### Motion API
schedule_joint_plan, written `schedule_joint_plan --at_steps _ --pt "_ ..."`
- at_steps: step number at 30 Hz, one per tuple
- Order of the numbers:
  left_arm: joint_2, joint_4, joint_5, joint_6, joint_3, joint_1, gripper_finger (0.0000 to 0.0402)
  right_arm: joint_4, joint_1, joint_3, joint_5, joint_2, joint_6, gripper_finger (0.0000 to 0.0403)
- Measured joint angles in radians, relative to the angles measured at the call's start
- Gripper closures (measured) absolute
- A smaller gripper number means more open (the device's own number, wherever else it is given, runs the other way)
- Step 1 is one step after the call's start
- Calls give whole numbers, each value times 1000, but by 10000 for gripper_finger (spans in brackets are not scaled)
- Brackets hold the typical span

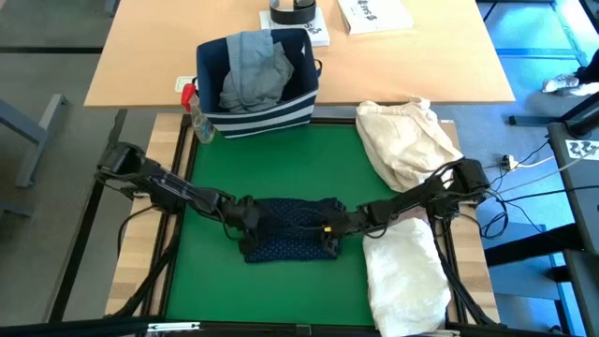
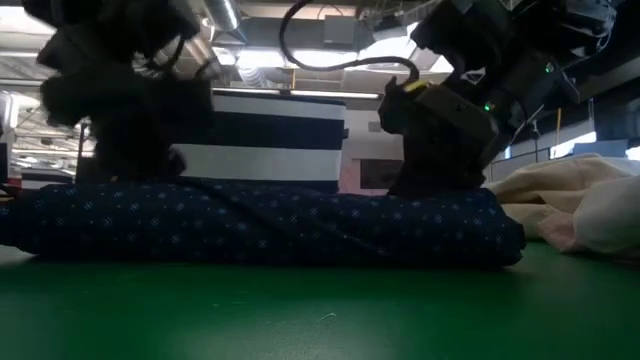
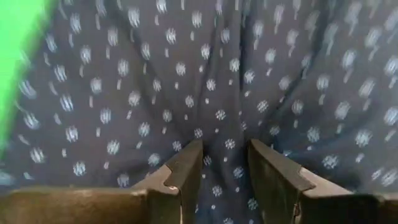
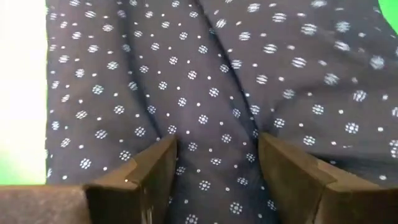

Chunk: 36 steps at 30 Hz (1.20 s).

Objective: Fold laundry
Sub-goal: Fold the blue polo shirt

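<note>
Pressing opposite ends of the navy dotted shirt (image 1: 290,228), both arms' fingers (image 3: 186,171) (image 4: 155,168) stand spread.

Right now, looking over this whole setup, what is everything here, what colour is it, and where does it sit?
navy dotted shirt: one, navy with white dots, folded at the middle of the green mat.
green mat: one, green, covering the work table.
striped bin: one, navy with white stripes, at the mat's far edge.
grey garment: one, light grey, piled in the bin.
cream cloth bundle: one, cream-beige, far right of the mat.
white garment: one, white, near right corner.
wooden table: one, light wood, behind the mat.
left gripper: one, dark, open over the shirt's left end.
right gripper: one, dark, open over the shirt's right end.
</note>
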<state>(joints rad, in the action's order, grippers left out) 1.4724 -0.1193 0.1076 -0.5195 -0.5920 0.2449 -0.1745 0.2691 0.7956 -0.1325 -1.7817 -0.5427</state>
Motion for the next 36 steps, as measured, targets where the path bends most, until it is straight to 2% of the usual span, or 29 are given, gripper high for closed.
schedule_joint_plan --at_steps 3,6,11,16,20,25,30,36 --pt "40 4 -33 -18 9 17 276 -1 -2 0 3 10 -3 175" --pt "27 -5 -107 -30 3 17 276 22 -8 31 2 53 -2 175" --pt "-96 -45 -133 -39 -55 11 276 139 -2 105 23 154 31 175" --pt "-229 -81 -145 -55 -93 2 276 247 0 158 103 217 46 175" --pt "-301 -77 -132 -130 -95 -13 268 253 0 190 153 219 -31 175" --pt "-313 -160 -111 -282 -95 -24 228 262 -15 201 160 220 -154 166" --pt "-297 -296 -95 -413 -93 -4 193 470 -58 201 179 219 -333 124" --pt "-316 -446 12 -611 -74 118 184 726 -60 193 152 246 -410 98"
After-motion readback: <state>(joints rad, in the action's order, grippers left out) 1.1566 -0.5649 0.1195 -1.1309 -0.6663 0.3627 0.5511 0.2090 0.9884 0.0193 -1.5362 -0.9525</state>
